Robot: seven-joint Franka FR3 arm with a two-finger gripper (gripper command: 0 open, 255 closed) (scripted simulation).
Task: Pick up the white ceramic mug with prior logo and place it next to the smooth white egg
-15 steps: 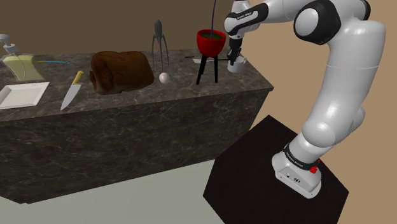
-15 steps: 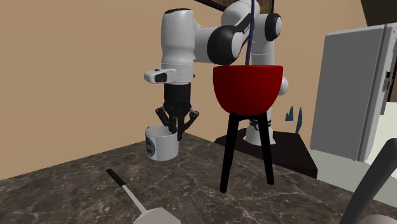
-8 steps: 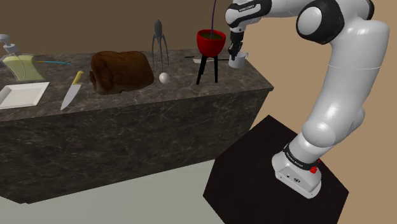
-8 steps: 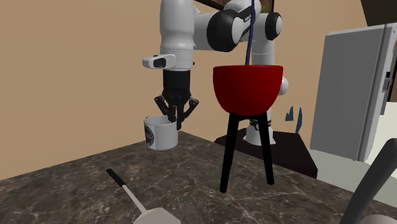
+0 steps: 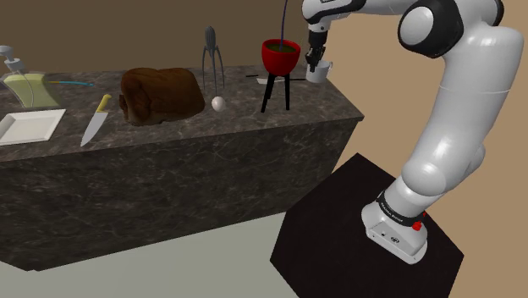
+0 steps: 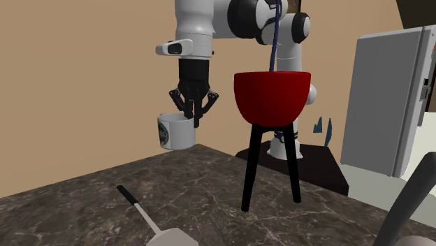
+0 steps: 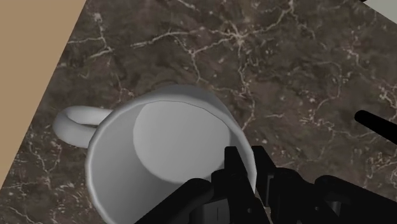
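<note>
A white mug (image 5: 316, 75) with a round green logo hangs just above the far right end of the dark marble counter (image 5: 169, 135). My black gripper (image 5: 315, 61) is shut on its rim, one finger inside and one outside. In the second exterior view the mug (image 6: 175, 131) is clear of the countertop under the gripper (image 6: 192, 116), logo facing that view's left. The wrist view looks down into the mug (image 7: 159, 146), its handle pointing away from the gripper (image 7: 247, 170). The white egg (image 5: 218, 103) lies on the counter beside the brown loaf, well off to the shoulder view's left of the mug.
A red bowl on a black tripod stand (image 5: 280, 56) stands between mug and egg. A metal juicer (image 5: 211, 54), a brown loaf (image 5: 161, 94), a yellow-handled knife (image 5: 95, 120) and a white tray (image 5: 30, 125) lie further left. A spatula (image 6: 151, 223) rests near the stand.
The gripper has risen with the mug clasped in it. The mug has left the countertop and hangs higher than a second ago.
</note>
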